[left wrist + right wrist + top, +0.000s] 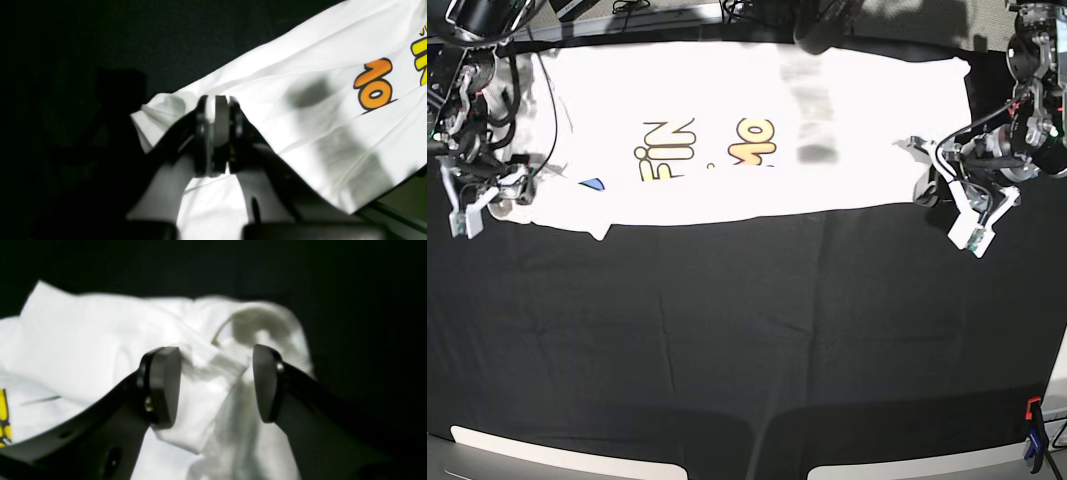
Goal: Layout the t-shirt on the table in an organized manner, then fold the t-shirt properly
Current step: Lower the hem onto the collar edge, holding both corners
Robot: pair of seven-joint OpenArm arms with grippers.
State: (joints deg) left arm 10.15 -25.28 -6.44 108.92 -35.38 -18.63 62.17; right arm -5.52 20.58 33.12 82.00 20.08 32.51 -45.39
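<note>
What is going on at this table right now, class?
A two-armed robot is working on a white t-shirt lying across the far part of the black table, printed side up. The left gripper is shut and empty above the shirt. The right gripper is open, its fingers straddling bunched cloth at the other end without gripping it. The shirt looks folded lengthwise, though the folding is not finished.

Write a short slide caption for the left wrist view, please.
Left tool shut and empty above the white t-shirt on the dark table.
</note>
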